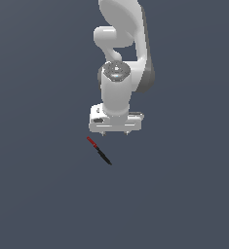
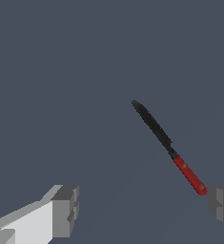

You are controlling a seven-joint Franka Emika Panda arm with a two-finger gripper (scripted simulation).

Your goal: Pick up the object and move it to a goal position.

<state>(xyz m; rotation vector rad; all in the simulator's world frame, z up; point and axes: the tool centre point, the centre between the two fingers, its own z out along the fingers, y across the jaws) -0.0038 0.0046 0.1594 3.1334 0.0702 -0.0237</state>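
Observation:
The object [image 1: 99,151] is a thin stick with a short red end and a longer black rest, lying flat on the dark grey floor. In the exterior view it lies just below the gripper [image 1: 115,132] and toward that view's left, slanting with its red end nearer the hand. The wrist view shows the object [image 2: 167,145] apart from both fingers, its red tip close to one grey fingertip [image 2: 221,206]. The other fingertip [image 2: 66,209] stands far from it. The gripper [image 2: 143,208] is open and holds nothing.
The white arm [image 1: 120,44] rises behind the hand in the exterior view. A plain dark grey floor [image 1: 184,194] lies all around. No goal marker shows.

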